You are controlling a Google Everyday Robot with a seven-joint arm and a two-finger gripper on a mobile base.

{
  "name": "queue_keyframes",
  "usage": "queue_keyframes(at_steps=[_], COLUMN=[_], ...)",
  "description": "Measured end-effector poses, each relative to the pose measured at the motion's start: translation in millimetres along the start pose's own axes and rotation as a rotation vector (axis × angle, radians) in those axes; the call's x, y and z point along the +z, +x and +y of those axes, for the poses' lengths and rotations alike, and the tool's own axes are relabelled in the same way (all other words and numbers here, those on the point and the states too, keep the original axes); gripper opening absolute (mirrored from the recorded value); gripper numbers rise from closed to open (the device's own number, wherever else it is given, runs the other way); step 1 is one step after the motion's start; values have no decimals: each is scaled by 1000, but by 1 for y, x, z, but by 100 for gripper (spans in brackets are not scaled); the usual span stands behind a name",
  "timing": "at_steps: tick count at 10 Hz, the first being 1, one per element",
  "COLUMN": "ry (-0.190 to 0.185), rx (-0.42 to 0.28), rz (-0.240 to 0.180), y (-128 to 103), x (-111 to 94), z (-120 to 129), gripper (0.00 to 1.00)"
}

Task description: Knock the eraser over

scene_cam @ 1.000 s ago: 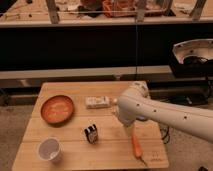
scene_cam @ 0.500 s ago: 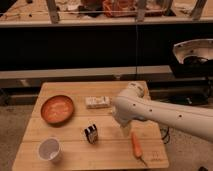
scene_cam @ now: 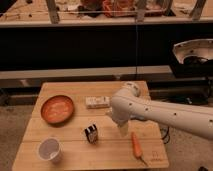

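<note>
One eraser (scene_cam: 91, 133), black with a white patch on its face, stands upright on the wooden tabletop (scene_cam: 111, 157), in the front half and a little left of centre in the camera view. It looks taller than wide, so I take its long axis to be vertical. It is not yet knocked over.

My hand (scene_cam: 121, 131) hangs well above the tabletop, pointing down from the bulky white wrist. It is open and holds nothing. It sits near the eraser, on the eraser's right in the camera view, with a clear strip of bare wood between them; no contact.

Key relation: the eraser lies to the camera-left of the hand, at about the same depth on the tabletop. Judgement: a sideways sweep toward camera-left, striking high on the block, should tip it; striking low may only slide it. I have a single arm, so there is no choice of which one to use.

Count, working outward:
- 1 carrot (scene_cam: 136, 145), lying just right of the hand, tip toward the back edge.
- 1 pale cream oblong (scene_cam: 97, 102), lying flat behind the eraser, apart from it.
- 1 orange bowl (scene_cam: 57, 109), back left.
- 1 white cup (scene_cam: 49, 149), upright, front left, well apart from the eraser.
</note>
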Motion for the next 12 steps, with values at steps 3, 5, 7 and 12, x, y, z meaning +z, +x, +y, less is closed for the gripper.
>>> queue_keyframes(at_steps=[3,5,7,12], ry=[0,1,1,3], rx=[-21,-33,-49,-77], rz=[-9,-13,-18,-28], y=[-5,-8,-12,-22], x=[4,6,8,12], z=[-5,-9,-13,-21], gripper=[80,80,80,80])
